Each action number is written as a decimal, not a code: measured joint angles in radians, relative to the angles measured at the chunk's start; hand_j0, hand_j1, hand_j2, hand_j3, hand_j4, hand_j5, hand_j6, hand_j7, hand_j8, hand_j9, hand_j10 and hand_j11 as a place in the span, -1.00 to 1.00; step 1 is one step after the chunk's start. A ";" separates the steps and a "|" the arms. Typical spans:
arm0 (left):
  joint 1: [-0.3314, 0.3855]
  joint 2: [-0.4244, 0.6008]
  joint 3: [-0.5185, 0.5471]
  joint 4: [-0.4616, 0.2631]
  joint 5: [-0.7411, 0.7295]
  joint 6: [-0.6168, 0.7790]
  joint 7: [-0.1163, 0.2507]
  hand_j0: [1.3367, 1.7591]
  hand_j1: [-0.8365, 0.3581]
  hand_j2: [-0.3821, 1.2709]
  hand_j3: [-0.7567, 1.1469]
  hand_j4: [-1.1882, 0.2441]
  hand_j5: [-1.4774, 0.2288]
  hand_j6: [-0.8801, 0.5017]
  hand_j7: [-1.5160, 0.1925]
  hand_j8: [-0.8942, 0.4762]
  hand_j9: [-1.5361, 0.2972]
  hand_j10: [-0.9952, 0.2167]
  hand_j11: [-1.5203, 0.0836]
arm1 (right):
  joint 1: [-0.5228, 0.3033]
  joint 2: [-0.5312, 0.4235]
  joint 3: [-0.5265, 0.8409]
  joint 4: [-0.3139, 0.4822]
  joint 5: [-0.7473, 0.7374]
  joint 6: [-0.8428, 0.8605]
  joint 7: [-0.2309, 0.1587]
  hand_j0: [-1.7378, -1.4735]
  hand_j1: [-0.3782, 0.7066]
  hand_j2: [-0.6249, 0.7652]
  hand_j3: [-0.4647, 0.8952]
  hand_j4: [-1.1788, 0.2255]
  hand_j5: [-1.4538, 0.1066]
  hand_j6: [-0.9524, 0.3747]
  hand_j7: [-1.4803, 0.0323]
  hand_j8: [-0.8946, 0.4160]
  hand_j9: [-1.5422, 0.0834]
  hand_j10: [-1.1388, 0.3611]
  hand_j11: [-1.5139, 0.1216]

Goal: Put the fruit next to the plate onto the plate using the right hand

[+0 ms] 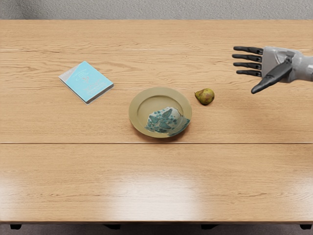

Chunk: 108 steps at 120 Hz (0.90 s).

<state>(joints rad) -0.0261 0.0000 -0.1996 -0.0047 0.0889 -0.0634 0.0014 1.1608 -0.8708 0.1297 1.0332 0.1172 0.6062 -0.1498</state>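
A small yellow-green pear lies on the wooden table just right of the plate, a short gap between them. The plate is olive-tan and round, with a teal leaf pattern on its lower right part. My right hand comes in from the right edge, above and to the right of the pear, well apart from it. Its fingers are stretched out straight toward the left, the thumb angled down, and it holds nothing. The left arm does not show.
A light blue booklet lies flat on the table to the left of the plate, tilted. The table's far edge runs along the top of the view and its front edge along the bottom.
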 joint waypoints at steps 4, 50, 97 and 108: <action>-0.001 0.000 0.000 0.000 0.000 0.000 0.000 0.52 0.94 -0.53 -0.21 0.63 0.70 0.24 0.74 0.27 0.65 0.61 0.86 | -0.002 -0.004 0.000 0.001 -0.001 0.001 0.000 -0.40 -0.95 -0.10 -0.32 0.68 0.87 0.44 0.96 0.37 0.90 0.53 0.87; 0.000 0.000 0.000 0.000 0.000 0.000 0.000 0.52 0.94 -0.53 -0.21 0.63 0.70 0.24 0.74 0.27 0.65 0.61 0.86 | 0.019 0.022 0.049 0.001 -0.144 -0.006 -0.152 -0.40 -0.95 -0.10 -0.32 0.68 0.86 0.44 0.96 0.37 0.90 0.52 0.85; 0.000 0.000 0.000 0.000 0.000 0.000 0.000 0.52 0.94 -0.53 -0.21 0.63 0.70 0.24 0.74 0.27 0.65 0.61 0.86 | 0.068 0.231 0.076 -0.002 -0.491 -0.320 -0.176 -0.40 -0.95 -0.10 -0.32 0.68 0.86 0.43 0.96 0.36 0.90 0.52 0.85; 0.000 0.000 0.000 0.000 0.000 0.000 0.000 0.52 0.94 -0.53 -0.21 0.63 0.70 0.24 0.74 0.27 0.65 0.61 0.86 | 0.069 0.272 0.069 0.000 -0.510 -0.399 -0.188 -0.40 -0.95 -0.10 -0.32 0.68 0.86 0.43 0.96 0.36 0.90 0.52 0.85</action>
<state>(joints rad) -0.0261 0.0000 -0.1995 -0.0047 0.0889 -0.0633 0.0015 1.2293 -0.5990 0.1990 1.0330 -0.3928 0.2070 -0.3382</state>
